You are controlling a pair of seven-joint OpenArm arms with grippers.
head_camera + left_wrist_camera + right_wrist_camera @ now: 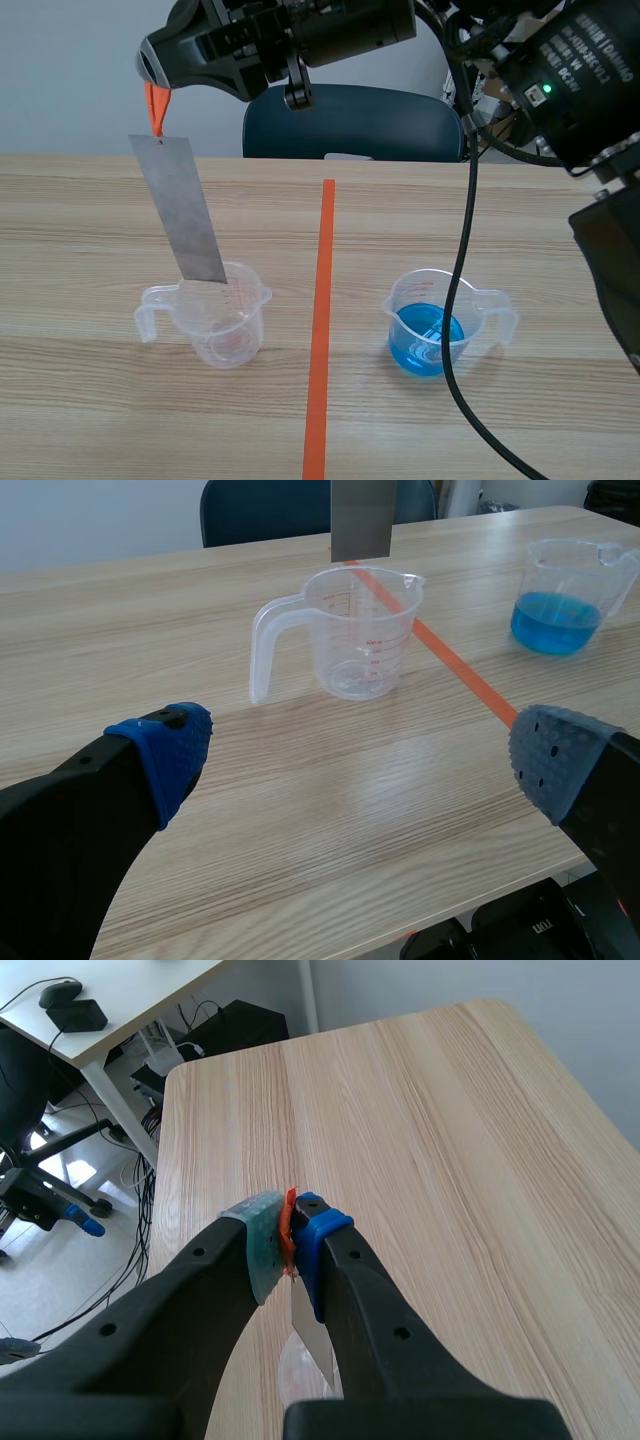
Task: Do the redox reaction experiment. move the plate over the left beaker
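Observation:
A grey metal plate (183, 210) hangs tilted from an orange tab (156, 108), and my right gripper (152, 75), reaching across from the right, is shut on that tab. The plate's lower edge sits just above the rim of the clear empty left beaker (215, 315). In the right wrist view the gripper (290, 1235) pinches the tab (289, 1222), with the plate (312, 1338) hanging below it. My left gripper (360, 765) stands open low over the table, well short of the beaker (355, 630). The plate's end (363, 520) hangs over that beaker.
A second beaker (432, 322) with blue liquid stands right of the orange tape line (322, 330). The right arm's black cable (458, 300) hangs in front of it. A dark blue chair (350, 125) stands behind the table's far edge.

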